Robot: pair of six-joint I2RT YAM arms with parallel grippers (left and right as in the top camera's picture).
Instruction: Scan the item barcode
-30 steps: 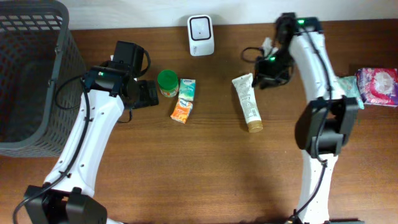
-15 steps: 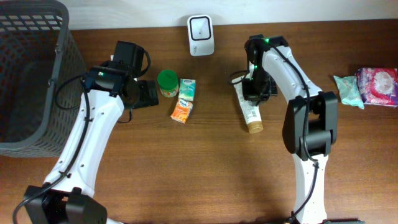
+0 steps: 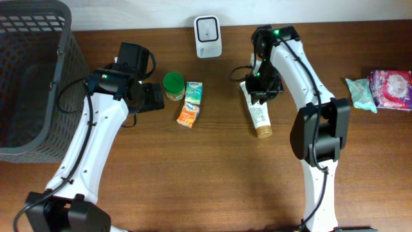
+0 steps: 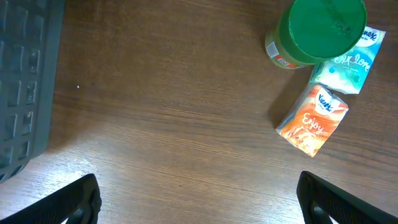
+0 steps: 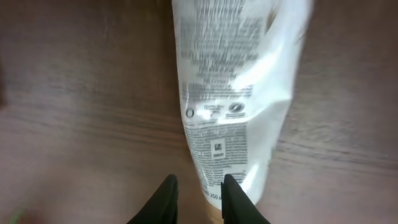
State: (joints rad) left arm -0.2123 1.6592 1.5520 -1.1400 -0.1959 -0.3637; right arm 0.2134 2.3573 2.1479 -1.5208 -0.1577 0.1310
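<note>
White plastic with a gold cap, the single tube (image 3: pixel 258 113) lies flat on the brown wooden desk (image 3: pixel 212 174), right of centre, cap toward the near side, just near and right of the one white scanner (image 3: pixel 208 28) at the far edge. Its far, crimped end is hidden in the overhead view under the right gripper (image 5: pixel 198 198). The right wrist view is blurred: the print on the tube cannot be read, only a small square code (image 5: pixel 219 148) shows, and the cap is cut off. There the jaws stand a narrow gap apart over the tube's edge; I cannot tell whether they pinch it. The left gripper (image 4: pixel 199 205) hangs above bare desk with its jaws spread wide and empty, only the two tips showing at the lower corners. Right of it sit one green-lidded jar (image 3: pixel 173 84) and two small packs, one teal (image 3: pixel 194 91) and one orange (image 3: pixel 188 115); the jar overlaps the teal one in the left wrist view. One dark mesh basket (image 3: pixel 32 77) is cut off by the left edge. Two packets, teal (image 3: pixel 360 93) and pink (image 3: pixel 391 89), lie at the right edge, the pink one partly out of frame.
</note>
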